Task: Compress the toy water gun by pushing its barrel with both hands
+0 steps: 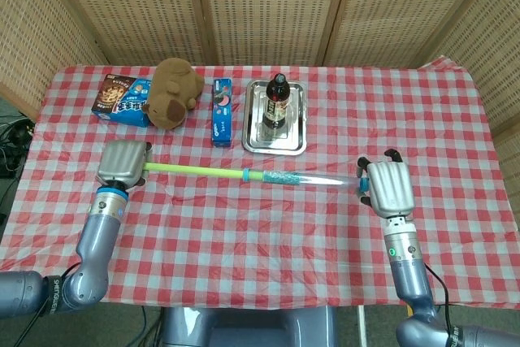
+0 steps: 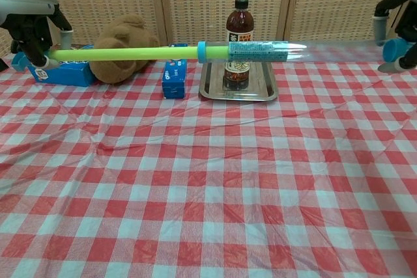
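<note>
The toy water gun (image 1: 252,175) hangs level in front of the steel tray (image 1: 275,145), left robot hand (image 1: 122,163) gripping its green plunger end and right robot hand (image 1: 387,188) closed on the clear barrel's tip, much plunger seemingly left to push in.

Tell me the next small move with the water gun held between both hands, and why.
Probably keep pushing the two hands toward each other along the gun's axis. The left hand holds the green rod end, the right hand the clear barrel end, and much of the rod remains outside the barrel.
</note>
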Available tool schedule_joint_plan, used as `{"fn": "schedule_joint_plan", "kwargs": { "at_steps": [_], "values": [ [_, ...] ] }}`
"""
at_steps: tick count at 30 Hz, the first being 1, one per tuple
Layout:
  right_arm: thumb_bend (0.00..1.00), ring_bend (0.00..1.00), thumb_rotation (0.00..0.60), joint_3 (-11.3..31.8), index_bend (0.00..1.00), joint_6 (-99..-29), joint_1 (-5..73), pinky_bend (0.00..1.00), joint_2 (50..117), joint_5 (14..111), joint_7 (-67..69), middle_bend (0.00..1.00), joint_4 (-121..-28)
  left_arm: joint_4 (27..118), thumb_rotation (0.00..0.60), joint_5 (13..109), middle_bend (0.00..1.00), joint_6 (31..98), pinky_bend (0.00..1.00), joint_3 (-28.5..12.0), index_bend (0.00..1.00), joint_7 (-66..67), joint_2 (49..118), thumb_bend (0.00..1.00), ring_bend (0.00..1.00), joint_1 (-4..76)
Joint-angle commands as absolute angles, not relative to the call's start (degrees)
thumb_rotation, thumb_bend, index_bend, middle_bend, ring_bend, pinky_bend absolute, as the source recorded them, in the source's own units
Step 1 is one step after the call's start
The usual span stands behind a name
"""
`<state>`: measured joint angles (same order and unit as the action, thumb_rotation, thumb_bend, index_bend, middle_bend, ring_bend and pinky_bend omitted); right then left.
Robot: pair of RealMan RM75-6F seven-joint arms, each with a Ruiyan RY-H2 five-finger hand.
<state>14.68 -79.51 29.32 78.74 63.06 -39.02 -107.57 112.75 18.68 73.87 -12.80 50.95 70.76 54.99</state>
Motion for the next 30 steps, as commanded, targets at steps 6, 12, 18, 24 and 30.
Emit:
{"fn": "schedule_joint_plan", "kwargs": {
  "at_steps": [6, 12, 18, 24, 30],
  "values": [
    [0.4, 0.92, 0.6, 14.1, 0.64, -79.3, 30.7, 0.33, 80.7, 64.2, -40.7, 0.97, -107.7, 110.8, 0.6, 18.1, 0.84, 74.4, 0.58, -13.2, 0.7, 51.3, 75.8, 0.66, 0.71, 56.9],
    [0.4, 0.92, 0.6, 14.0, 0.64, -78.0, 32.2, 0.33, 82.7, 64.1, -41.1, 0.97, -106.9, 108.6, 0.6, 17.8, 0.84, 74.4, 0.59, -13.5, 0.7, 51.9, 78.9, 0.65, 0.71, 58.3],
    [0.4, 0.92, 0.6, 14.2, 0.64, -76.9, 33.2, 0.33, 84.0, 63.3, -40.9, 0.97, -105.7, 106.0, 0.6, 17.4, 0.84, 73.3, 0.59, -14.1, 0.7, 51.5, 80.6, 0.66, 0.71, 59.0],
    [0.39, 0.92, 0.6, 14.2, 0.64, -76.0, 34.0, 0.33, 85.0, 63.3, -40.5, 0.97, -105.0, 103.5, 0.6, 17.3, 0.84, 71.1, 0.59, -14.2, 0.69, 50.7, 82.2, 0.65, 0.71, 59.4],
    [0.39, 0.92, 0.6, 14.2, 0.64, -75.2, 34.8, 0.33, 86.0, 63.4, -39.8, 0.97, -104.0, 102.0, 0.6, 17.6, 0.84, 69.8, 0.59, -14.5, 0.69, 50.0, 83.4, 0.65, 0.71, 59.9]
  ]
}}
